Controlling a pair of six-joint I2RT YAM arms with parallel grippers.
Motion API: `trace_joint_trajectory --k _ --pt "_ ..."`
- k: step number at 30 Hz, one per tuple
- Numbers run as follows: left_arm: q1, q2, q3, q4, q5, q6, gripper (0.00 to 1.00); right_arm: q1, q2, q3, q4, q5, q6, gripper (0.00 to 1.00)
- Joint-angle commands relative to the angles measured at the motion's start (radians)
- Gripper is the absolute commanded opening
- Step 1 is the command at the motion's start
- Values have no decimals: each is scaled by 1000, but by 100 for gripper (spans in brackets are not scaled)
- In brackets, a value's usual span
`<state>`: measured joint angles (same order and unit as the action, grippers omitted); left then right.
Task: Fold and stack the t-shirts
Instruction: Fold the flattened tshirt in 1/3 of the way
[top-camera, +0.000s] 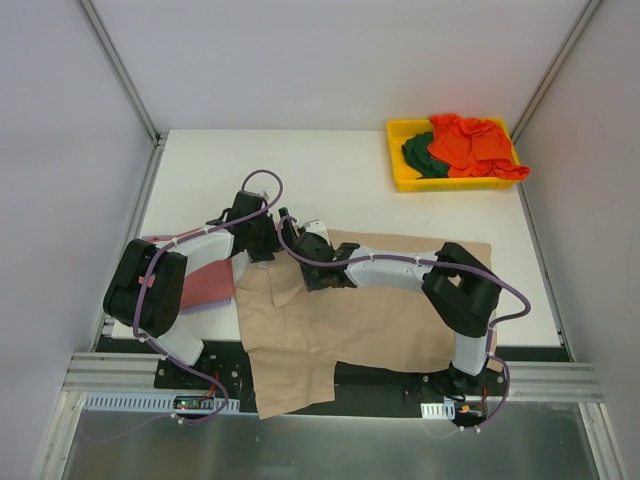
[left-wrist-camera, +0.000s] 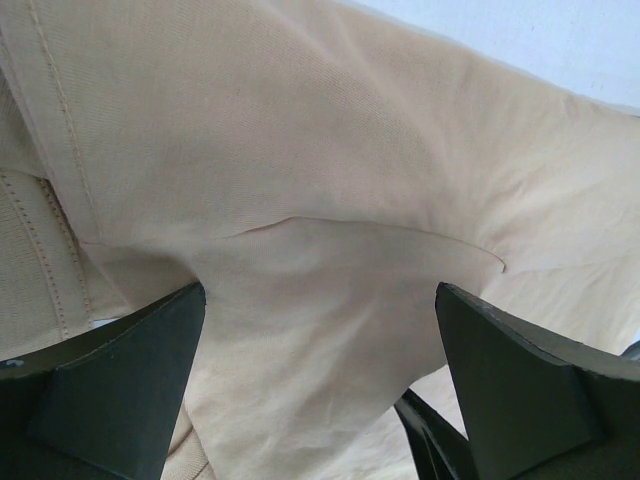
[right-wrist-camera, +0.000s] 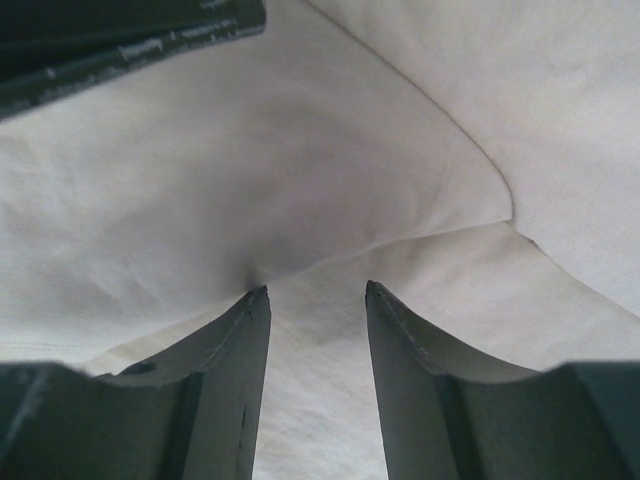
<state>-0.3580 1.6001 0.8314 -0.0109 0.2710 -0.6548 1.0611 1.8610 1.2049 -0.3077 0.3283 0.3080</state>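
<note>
The white surface (top-camera: 330, 170) carries the big tan t-shirt (top-camera: 370, 320), which is spread along its near side with one part hanging over the front edge. It looks light, limp and easily wrinkled, so lifting at one point would likely bunch it. A pinch on a hem or sleeve seam at two spread corners seems best. Both arms meet over its upper left part. The left fingers (left-wrist-camera: 120, 380) are spread wide over the cloth, gripping nothing. The right fingers (right-wrist-camera: 225, 380) are narrowly parted, tips pressed into the fabric, not pinching it. The yellow bin (top-camera: 405, 183) sits well apart at the far right, holding an orange-red shirt (top-camera: 475, 145) and a dark green shirt (top-camera: 420, 155). A dusty-red shirt (top-camera: 205, 285) lies beside the tan one's left edge, under the left arm, and could snag during a fold.
</note>
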Motion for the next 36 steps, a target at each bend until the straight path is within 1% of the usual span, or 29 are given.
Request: trace_joint_trajectory --k 1,7,10,11,15,17,19,22,23,24,25,29,33,36 --pt "10 24 -8 -6 5 -3 99 4 35 65 32 25 14 45" --pt "13 37 -6 -6 13 -5 99 4 75 125 28 44 6 44" --pt "13 41 -5 -6 14 -5 99 2 96 146 13 60 3 42" --pt "14 41 -5 -6 17 -5 99 3 99 151 10 67 5 39" --pt "17 35 -8 -6 19 -3 99 0 118 151 4 63 20 38" --pt "21 34 -8 -6 16 3 99 2 121 147 4 72 28 33" --pt "25 32 -9 -8 16 3 99 2 118 142 4 78 36 21" --pt "33 34 -9 -8 16 4 99 2 96 140 -17 89 37 10" --pt "36 34 -9 -8 16 3 99 3 84 139 -37 86 42 8" --pt "37 32 -9 -8 13 3 99 2 67 133 -50 84 39 2" --pt "40 32 -9 -9 13 3 99 3 47 124 -53 81 36 1" --pt "51 31 -12 -12 10 4 99 13 -29 68 -68 77 40 1" --pt "57 29 -11 -17 7 7 99 25 -92 36 -140 84 62 1" --pt "59 31 -9 -21 4 10 99 30 -120 27 -195 48 68 1"
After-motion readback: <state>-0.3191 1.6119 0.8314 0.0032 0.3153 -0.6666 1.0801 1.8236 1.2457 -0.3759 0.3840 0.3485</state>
